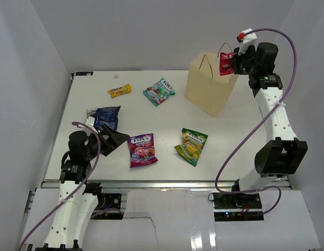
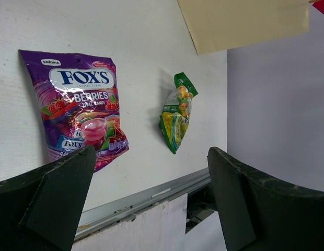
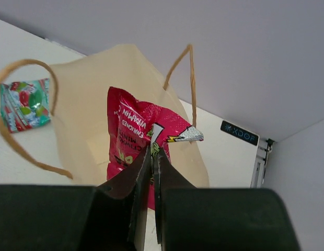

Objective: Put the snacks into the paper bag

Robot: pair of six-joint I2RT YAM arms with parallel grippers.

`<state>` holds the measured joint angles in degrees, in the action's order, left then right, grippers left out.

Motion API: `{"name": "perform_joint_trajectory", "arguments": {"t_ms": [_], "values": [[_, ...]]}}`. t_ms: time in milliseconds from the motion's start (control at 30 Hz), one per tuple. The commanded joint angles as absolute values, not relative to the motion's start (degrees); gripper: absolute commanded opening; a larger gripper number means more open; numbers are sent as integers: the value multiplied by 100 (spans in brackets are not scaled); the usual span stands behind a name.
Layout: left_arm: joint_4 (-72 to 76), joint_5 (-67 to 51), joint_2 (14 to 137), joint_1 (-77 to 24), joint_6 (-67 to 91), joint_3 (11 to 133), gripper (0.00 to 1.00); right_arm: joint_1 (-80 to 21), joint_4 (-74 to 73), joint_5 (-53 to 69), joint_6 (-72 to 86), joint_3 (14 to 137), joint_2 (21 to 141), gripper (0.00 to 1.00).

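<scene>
The tiny red pouch [image 3: 133, 130] hung at the open mouth of the paper bag [image 1: 206, 89], pinched by one edge between the right fingers [image 3: 146, 166]. These were clenched tight on it, their tips meeting over the pouch's silver corner seam. Most of the pouch lay beyond the tips, between the bag's two cord handles. We could not tell whether its lower end had dipped below the rim.

The right wrist view showed us the grip itself and the tan inside of the bag, which the top view did not. The top view showed the bag standing upright at the far right of the table [image 1: 230, 136], with the pouch at its upper rear corner.

The other five snacks all lay flat on the table, apart from one another. The teal packet [image 1: 159, 91] lay to the left of the bag and the small yellow bar [image 1: 119, 90] further left. The dark blue packet [image 1: 105, 117] sat near the left edge, just beyond the left fingers [image 2: 62, 193]. The purple packet [image 1: 142, 149] and the green-yellow packet [image 1: 191, 146] lay nearer the arms.

The left fingers stood spread wide and held nothing. The left wrist view looked between them to the purple and green-yellow packets, with the bag's lower corner at its top edge.
</scene>
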<state>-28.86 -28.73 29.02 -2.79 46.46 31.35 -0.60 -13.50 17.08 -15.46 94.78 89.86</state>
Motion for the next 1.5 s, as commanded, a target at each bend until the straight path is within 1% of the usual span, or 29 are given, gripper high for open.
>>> {"name": "perform_joint_trajectory", "arguments": {"t_ms": [0,33,100,133,200,233,267,300,367,433,467,500,600,633,667,733,767,800,833,867,967,1033,1067,1133,1167,1233,1300,1367,1467], "values": [[-2856,-2804,3085,-255,4728,3357,98,-193,-1257,1379,-1687,9739,9114,8],[-2848,-2760,3128,-264,4737,3392,98,-228,-1274,1467,-1766,9712,9132,10],[-2848,-2602,3347,-255,4737,3533,98,-325,-1466,1739,-2012,9712,9202,17],[-2848,-2549,3462,-255,4676,3603,98,-343,-1494,1810,-2065,9677,9211,28],[-2839,-2435,3882,-264,4597,3900,97,-351,-1564,1968,-2135,9650,9185,38],[-2839,-2391,4041,-264,4510,4015,94,-343,-1591,2012,-2136,9659,9158,45],[-2839,-2356,4208,-264,4457,4138,93,-334,-1626,2047,-2136,9659,9071,50],[-2839,-2295,4541,-264,4413,4366,91,-317,-1696,2152,-2136,9650,9001,59],[-2848,-2241,4867,-264,4219,4569,88,-177,-1758,2450,-2014,9572,8773,69],[-2953,-2224,5358,-281,4123,4858,87,-44,-2002,2854,-1811,9510,8632,73],[-3014,-2206,5518,-377,4061,4947,87,226,-2117,3187,-1811,9388,8457,74],[-3128,-2171,5659,-465,4017,5018,87,289,-2240,3338,-1837,9291,8359,74],[-3426,-1558,6195,-1141,3973,5308,87,466,-2898,3805,-2293,8764,7903,76],[-3471,-1129,6318,-1595,3999,5430,87,501,-3109,3901,-2677,8615,7788,77],[-3524,-925,6572,-1808,4034,5484,87,510,-3572,4137,-2889,8309,7578,77],[-3717,-364,6819,-2291,4192,5633,87,527,-4032,4358,-3511,7956,7366,79],[-3796,-152,7055,-2407,4236,5677,86,527,-4461,4612,-3698,7623,7174,81],[-4058,146,7171,-2504,4349,5713,84,527,-4682,4727,-3944,7446,7076,90],[-4435,602,7346,-2601,4472,5782,83,510,-4919,4876,-4320,7253,6892,90],[-4630,763,7391,-2602,4743,5801,81,510,-4957,4887,-4376,6894,6804,91],[-4772,932,7235,-2637,5061,5548,80,466,-5027,4878,-4447,6453,6610,91],[-4772,1010,7041,-2637,5360,5301,80,370,-5027,4939,-4386,6127,6583,93],[-4799,1237,6718,-2637,5588,5021,80,247,-5027,4948,-4351,5952,6583,98],[-4843,1493,6348,-2576,5852,4747,80,124,-4923,4922,-4281,5801,6574,98],[-4860,1633,5972,-2506,5984,4520,80,71,-4748,4896,-4150,5740,6574,98],[-4843,1609,5653,-2093,6326,4308,80,-139,-4589,4861,-4009,5616,6600,98],[-4869,1416,5327,-1409,6608,4123,80,-369,-4404,4782,-3920,5590,6662,98],[-4913,1284,5195,-795,6810,4043,79,-500,-4298,4781,-3824,5599,6697,98],[-4825,1205,5185,-170,7180,4034,80,-623,-4096,4764,-3683,5625,6802,98]]}}
